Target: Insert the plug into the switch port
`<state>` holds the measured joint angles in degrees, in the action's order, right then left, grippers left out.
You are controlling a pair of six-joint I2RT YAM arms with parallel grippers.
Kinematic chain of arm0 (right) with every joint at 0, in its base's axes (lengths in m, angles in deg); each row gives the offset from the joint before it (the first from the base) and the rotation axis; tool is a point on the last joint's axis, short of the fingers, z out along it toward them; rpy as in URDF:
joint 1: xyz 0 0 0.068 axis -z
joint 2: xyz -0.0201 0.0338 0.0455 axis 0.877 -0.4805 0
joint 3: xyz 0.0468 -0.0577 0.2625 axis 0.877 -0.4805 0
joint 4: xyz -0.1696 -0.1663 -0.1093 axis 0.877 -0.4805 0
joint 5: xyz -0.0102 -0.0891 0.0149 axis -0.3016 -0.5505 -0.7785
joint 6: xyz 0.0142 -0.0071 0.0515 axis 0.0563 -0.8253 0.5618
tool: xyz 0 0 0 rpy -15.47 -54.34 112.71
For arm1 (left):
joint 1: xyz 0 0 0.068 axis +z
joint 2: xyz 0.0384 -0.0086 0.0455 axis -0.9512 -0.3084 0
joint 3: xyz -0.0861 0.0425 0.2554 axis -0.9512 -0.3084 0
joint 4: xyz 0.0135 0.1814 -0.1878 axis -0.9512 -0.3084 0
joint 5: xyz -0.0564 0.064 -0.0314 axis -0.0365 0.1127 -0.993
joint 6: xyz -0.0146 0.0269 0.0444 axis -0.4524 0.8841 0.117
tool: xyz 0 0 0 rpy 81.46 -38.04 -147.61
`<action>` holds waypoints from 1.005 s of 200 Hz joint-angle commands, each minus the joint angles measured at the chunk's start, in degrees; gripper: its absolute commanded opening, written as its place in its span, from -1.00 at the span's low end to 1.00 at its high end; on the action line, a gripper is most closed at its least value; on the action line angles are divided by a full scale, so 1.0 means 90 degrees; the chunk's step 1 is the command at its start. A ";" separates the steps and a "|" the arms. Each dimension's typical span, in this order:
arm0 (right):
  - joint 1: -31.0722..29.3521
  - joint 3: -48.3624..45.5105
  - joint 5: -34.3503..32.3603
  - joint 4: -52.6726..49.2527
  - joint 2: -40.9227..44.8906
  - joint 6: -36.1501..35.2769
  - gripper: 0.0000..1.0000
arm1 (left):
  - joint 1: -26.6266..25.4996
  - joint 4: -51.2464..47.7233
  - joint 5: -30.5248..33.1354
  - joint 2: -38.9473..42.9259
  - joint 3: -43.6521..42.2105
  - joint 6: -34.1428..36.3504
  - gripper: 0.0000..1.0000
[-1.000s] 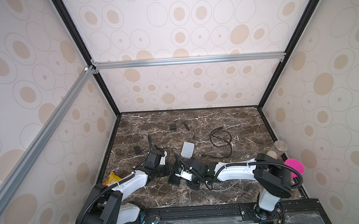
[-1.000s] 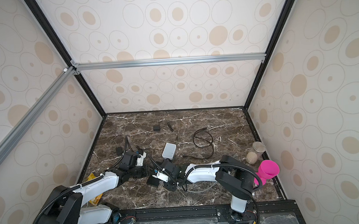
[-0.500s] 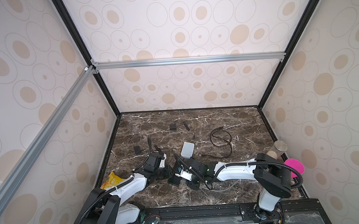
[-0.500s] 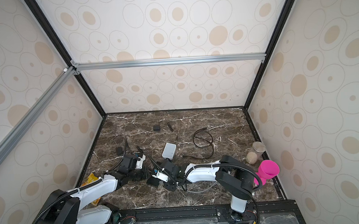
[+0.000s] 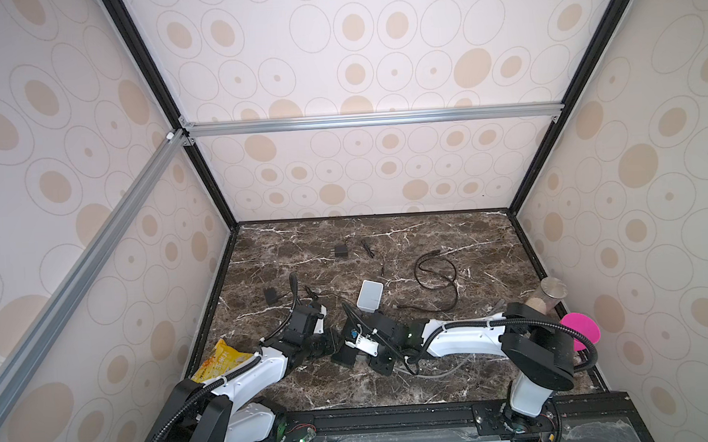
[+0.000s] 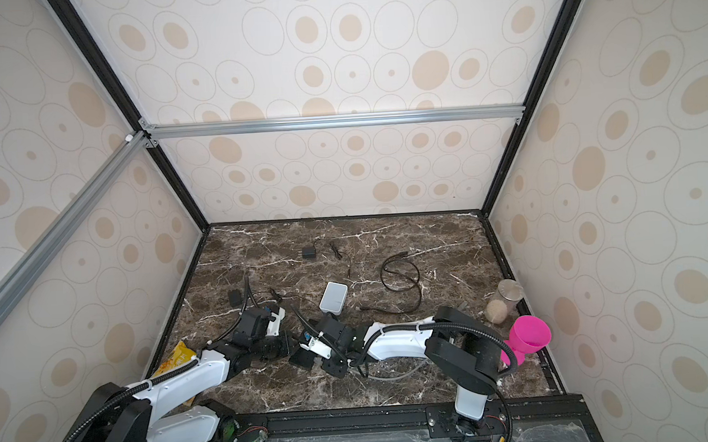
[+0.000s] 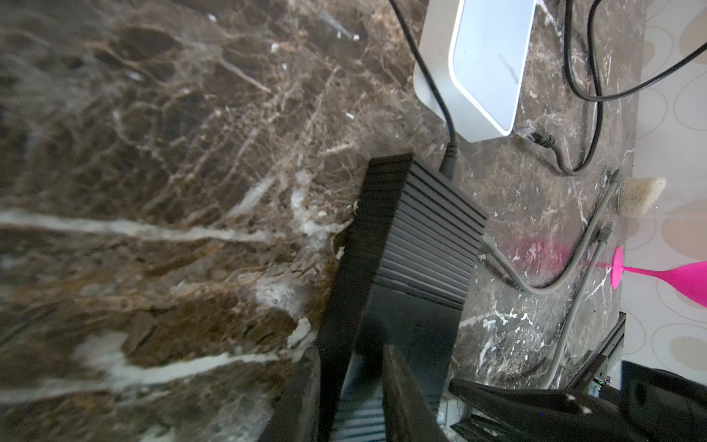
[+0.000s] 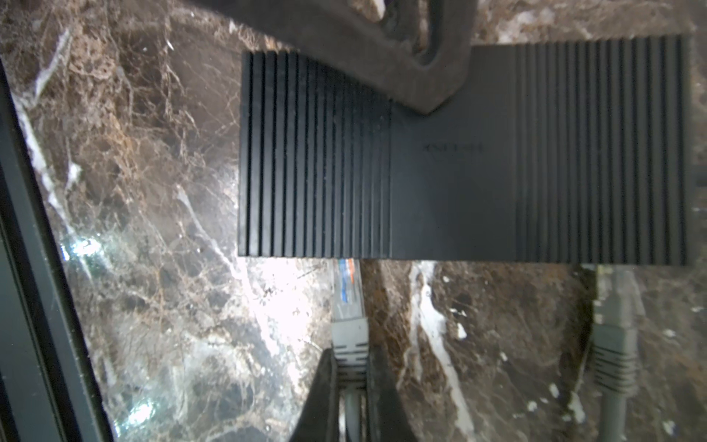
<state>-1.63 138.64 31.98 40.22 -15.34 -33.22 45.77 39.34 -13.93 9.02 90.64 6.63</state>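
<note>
My right gripper (image 8: 350,363) is clenched on the plug (image 8: 347,291), its tip at the switch (image 8: 459,183) edge, lower centre in both top views; my left gripper (image 7: 355,375) clamps the switch. A tilted plug could jam or push the switch askew

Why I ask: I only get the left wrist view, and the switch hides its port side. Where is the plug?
Observer: In the right wrist view the right hand is shut on the plug, and the plug's tip meets the switch at its side.
Operator: Is it fully seated?
Observer: I cannot tell. The clear tip runs under the switch's top edge, but most of the clear part shows outside.
Operator: Is it clear of other plugs?
Observer: Yes. A second plug meets the same side near its other end, well apart.
</note>
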 commanded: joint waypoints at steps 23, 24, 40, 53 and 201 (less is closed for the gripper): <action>-0.0001 0.0654 -0.0392 -0.0497 0.0033 -0.0064 -1.00 | -0.0152 -0.0362 -0.0341 0.0383 -0.0214 -0.0425 -0.44; -0.0006 0.0701 -0.0418 -0.0580 0.0021 -0.0087 -1.00 | -0.0150 -0.0364 -0.0343 0.0392 -0.0214 -0.0432 -0.44; -0.0002 0.1105 -0.0741 -0.1537 -0.0147 -0.0288 -1.00 | -0.0155 -0.0311 -0.0369 0.0440 -0.0204 -0.0469 -0.44; -0.0020 0.1176 -0.0676 -0.1888 -0.0160 -0.0569 -1.00 | -0.0156 -0.0174 -0.0366 0.0432 -0.0255 -0.0491 -0.43; -0.0043 0.0722 0.0698 -0.0839 -0.0181 0.0573 -1.00 | -0.0109 -0.1500 0.0245 -0.0067 0.0877 0.0215 -0.14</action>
<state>-1.65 143.21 34.82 30.37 -16.60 -29.81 44.77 32.79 -15.13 8.76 96.28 5.05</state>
